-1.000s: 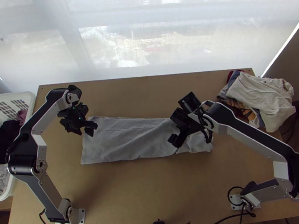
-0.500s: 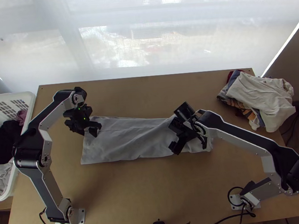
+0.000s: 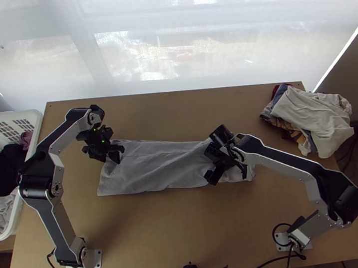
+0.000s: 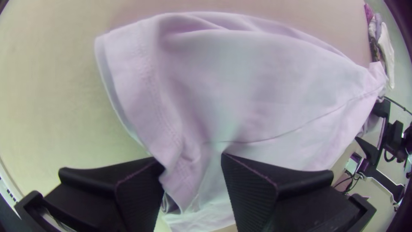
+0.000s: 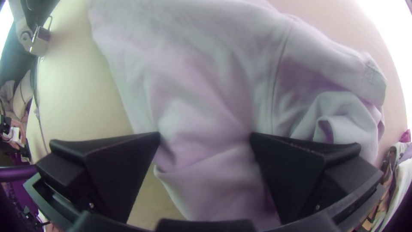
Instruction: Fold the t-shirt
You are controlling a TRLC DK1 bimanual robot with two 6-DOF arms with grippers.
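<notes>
One left gripper (image 4: 192, 160), half open | one right gripper (image 5: 205, 135), spread wide | grey shirt (image 3: 147, 172) lay folded | shallow pinch risked unfolding it

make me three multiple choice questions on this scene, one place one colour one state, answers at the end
1. In the top view, where does the loose pile of mixed clothes lie?
A) at the table's far right corner
B) at its near left corner
C) in the middle of its near edge

2. What colour is the slotted plastic basket?
A) red
B) white
C) green

3. How do the black fingers of the left gripper and right gripper stand?
A) both pairs shut
B) only the right pair apart
C) both pairs apart

Key:
1: A, the top view shows the pile at that corner.
2: B, its white rim and slotted wall show at the top view's left edge.
3: C, each wrist view shows a gap between the fingers, with the pale grey cloth t-shirt in view there.
</notes>
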